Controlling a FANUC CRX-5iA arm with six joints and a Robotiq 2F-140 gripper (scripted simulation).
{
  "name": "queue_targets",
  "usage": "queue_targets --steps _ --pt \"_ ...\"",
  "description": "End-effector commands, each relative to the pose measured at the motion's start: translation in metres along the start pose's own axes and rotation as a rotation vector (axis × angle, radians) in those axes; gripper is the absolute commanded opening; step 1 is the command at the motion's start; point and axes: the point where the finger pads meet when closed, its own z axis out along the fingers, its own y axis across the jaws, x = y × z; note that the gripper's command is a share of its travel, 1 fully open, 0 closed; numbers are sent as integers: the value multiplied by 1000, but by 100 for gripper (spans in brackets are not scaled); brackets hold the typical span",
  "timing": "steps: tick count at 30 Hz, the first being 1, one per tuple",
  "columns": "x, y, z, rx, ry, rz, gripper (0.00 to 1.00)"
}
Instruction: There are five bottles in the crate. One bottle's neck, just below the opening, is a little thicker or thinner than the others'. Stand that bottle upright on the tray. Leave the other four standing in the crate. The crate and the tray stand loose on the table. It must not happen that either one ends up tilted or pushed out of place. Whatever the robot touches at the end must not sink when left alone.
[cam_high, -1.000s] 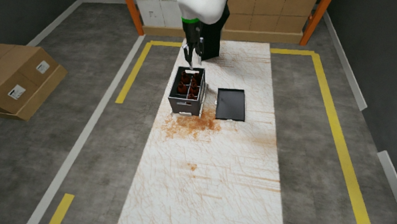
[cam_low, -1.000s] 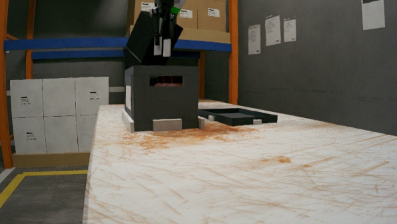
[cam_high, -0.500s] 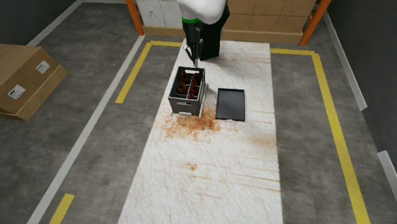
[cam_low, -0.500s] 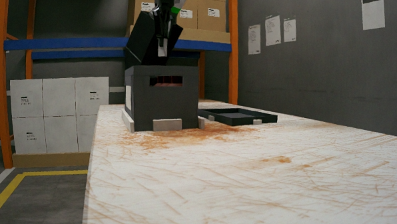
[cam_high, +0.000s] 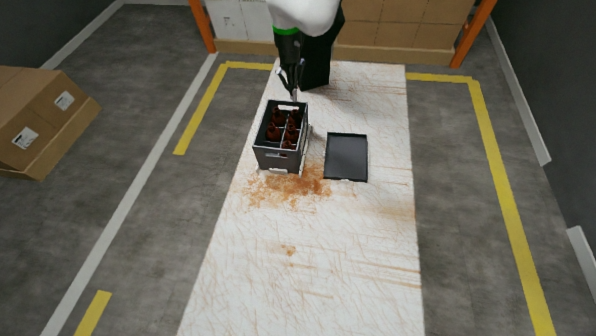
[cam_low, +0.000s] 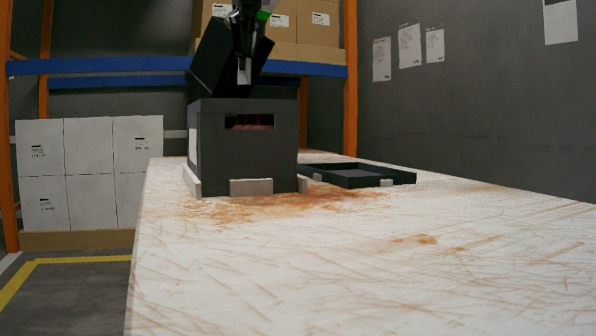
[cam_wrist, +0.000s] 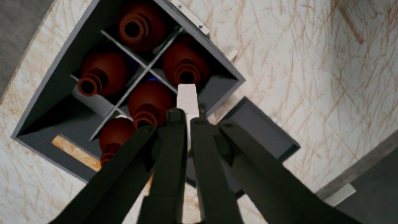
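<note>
A dark grey crate (cam_high: 282, 133) stands on the scratched white table and holds several brown bottles (cam_high: 283, 129) upright in its cells. In the wrist view the bottles (cam_wrist: 145, 75) show from above, with one cell of the crate (cam_wrist: 126, 87) empty. My gripper (cam_high: 294, 94) hangs above the far edge of the crate with its fingers shut together and nothing between them; it also shows in the wrist view (cam_wrist: 188, 102) and in the exterior view (cam_low: 245, 70). The flat black tray (cam_high: 346, 156) lies empty to the right of the crate.
Cardboard boxes and orange rack posts (cam_high: 202, 25) stand behind the table. A large carton (cam_high: 35, 120) lies on the floor at the left. A rust-coloured stain (cam_high: 287, 187) marks the table in front of the crate.
</note>
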Motion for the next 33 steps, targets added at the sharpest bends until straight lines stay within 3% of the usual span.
queue_targets --steps 1,7,10,18,22,23,33 --pt "0 0 0 1 0 0 10" --pt "0 -2 0 1 0 0 10" --pt "-7 -46 0 0 3 0 10" --pt "-1 -123 0 1 1 0 10" --pt "-1 -124 0 1 1 0 10" --pt "-1 -124 0 1 1 0 44" --pt "-1 -124 0 1 1 0 44"
